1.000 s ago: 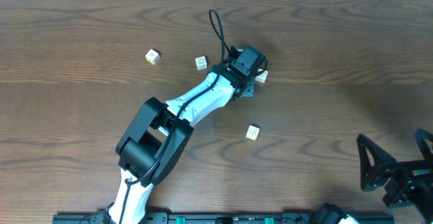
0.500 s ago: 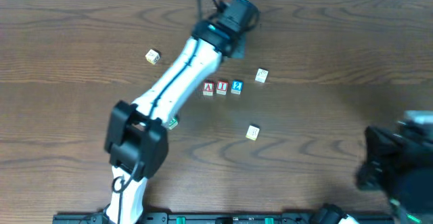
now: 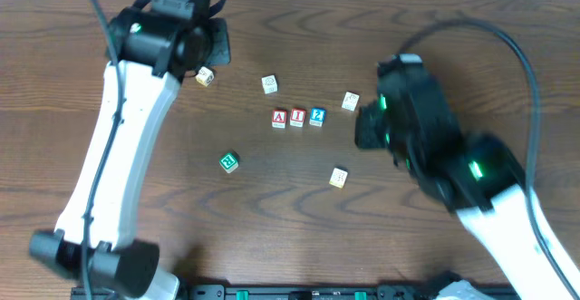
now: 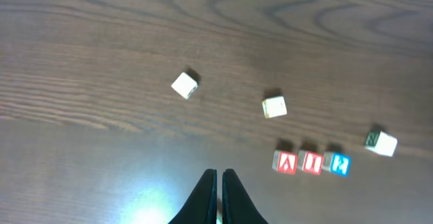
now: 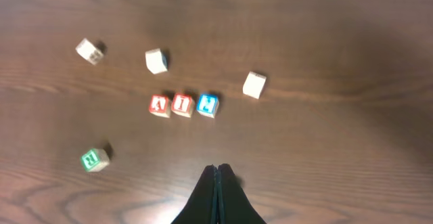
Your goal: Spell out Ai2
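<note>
Left gripper (image 4: 218,173) is pinched shut on nothing, and right gripper (image 5: 217,166) likewise, both above the bench (image 3: 272,237). Mid-bench, the red A cube (image 3: 279,119), red I cube (image 3: 297,118) and blue 2 cube (image 3: 317,116) sit side by side, reading Ai2. The spelling looks finished; only a retreat seems left.

Dark wood-grain table (image 3: 471,55), soft glare.

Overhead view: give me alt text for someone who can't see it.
Three cubes in a tight row, red A, red I and blue 2, spell Ai2 at centre. A green cube and four cream cubes lie scattered around them, flanked by the left arm and right arm.
</note>
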`<state>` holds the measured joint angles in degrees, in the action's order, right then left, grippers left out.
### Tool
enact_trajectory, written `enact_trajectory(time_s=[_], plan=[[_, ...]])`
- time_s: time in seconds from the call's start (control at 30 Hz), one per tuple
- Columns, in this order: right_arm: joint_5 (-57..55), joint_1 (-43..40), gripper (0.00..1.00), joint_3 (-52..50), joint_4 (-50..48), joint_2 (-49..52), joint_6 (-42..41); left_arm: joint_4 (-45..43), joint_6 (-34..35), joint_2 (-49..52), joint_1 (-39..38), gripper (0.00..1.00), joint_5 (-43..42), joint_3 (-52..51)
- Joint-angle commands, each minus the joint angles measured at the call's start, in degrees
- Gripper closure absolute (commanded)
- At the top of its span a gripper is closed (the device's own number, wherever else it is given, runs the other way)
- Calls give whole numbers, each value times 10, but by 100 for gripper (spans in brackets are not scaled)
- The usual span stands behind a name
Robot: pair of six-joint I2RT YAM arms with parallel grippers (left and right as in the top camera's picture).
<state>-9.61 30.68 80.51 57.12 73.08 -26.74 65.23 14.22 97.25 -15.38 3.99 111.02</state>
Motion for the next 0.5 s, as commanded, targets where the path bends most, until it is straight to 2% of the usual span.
enact_trajectory(time_s=[0.0, 0.1, 0.17, 0.23, 0.33, 0.47], plan=[[138, -76, 99, 37, 1, 36, 70, -2, -46, -43, 14, 94, -32, -43], [256, -193, 99, 40, -9, 42, 114, -38, -57, -85, 57, 94, -108, -124], [371, -274, 99, 34, -10, 58, 146, -89, -68, -101, 99, 94, -212, -193], [447, -318, 99, 18, -10, 82, 160, -147, -65, -103, 130, 94, -311, -260], [493, -319, 99, -11, -11, 139, 161, -245, -23, -87, 135, 94, -341, -356], [530, -282, 99, -15, -41, 229, 157, -323, 38, -43, 107, 94, -346, -415]])
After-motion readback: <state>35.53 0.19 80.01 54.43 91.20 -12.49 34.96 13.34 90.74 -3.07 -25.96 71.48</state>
